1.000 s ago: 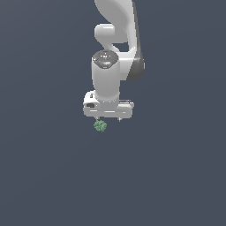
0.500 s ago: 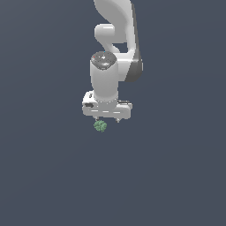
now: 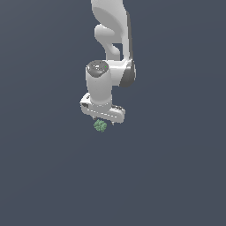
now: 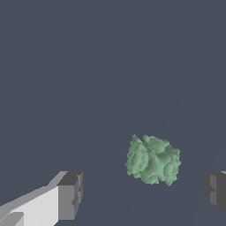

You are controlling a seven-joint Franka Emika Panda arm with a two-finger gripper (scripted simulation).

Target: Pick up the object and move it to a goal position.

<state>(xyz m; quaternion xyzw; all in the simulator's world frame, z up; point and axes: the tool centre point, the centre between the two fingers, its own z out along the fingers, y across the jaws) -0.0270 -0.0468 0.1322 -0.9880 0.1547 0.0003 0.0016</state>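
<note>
The object is a small, knobbly green clump [image 3: 100,126] lying on the dark grey surface, just below the white gripper [image 3: 102,120] in the exterior view. In the wrist view the clump [image 4: 153,160] lies between the two grey fingertips, nearer to one pad [image 4: 214,191] than to the other [image 4: 70,195]. The gripper [image 4: 142,195] is open, its jaws wide apart on either side of the clump and not touching it. The fingertips are mostly hidden behind the gripper body in the exterior view.
The white arm [image 3: 112,39] rises from the gripper to the top of the exterior view. A plain dark grey surface [image 3: 176,167] surrounds the clump on all sides.
The arm's wrist has shifted slightly toward the exterior view's left and a little lower. The clump has stayed in place under the gripper.
</note>
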